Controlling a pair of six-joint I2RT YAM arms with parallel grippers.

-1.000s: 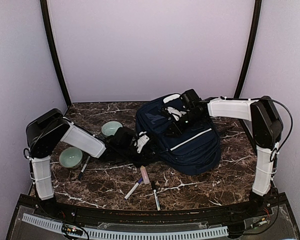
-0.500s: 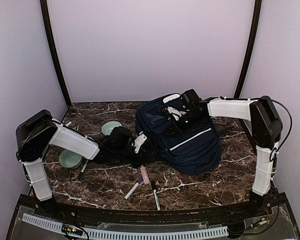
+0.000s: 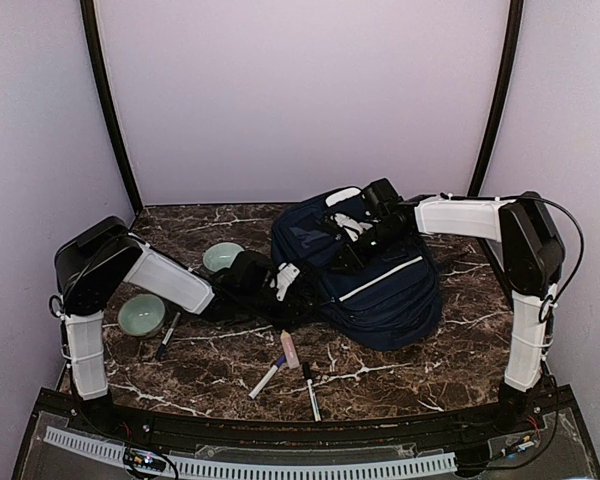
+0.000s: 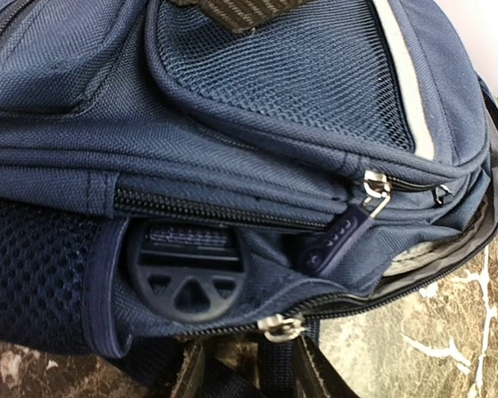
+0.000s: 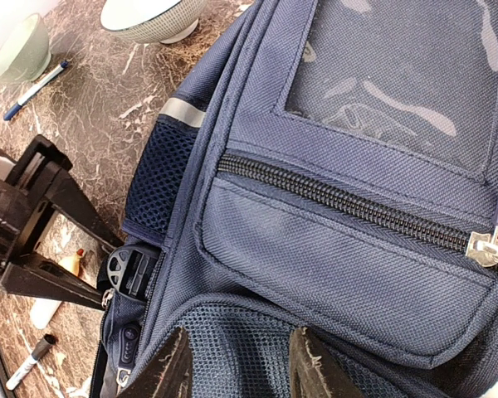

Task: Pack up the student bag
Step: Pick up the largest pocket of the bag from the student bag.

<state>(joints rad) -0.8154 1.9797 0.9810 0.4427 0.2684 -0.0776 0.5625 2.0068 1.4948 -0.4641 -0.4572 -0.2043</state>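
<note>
Left end effector is found released, frame left, beside student bag. Right end effector: grip undetermined; bag likely steadied.

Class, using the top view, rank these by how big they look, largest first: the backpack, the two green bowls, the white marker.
1. Backpack, by far the largest.
2. Near bowl and far bowl: these look about alike, so I will not rank one over the other.
3. White marker, the smallest.
</note>
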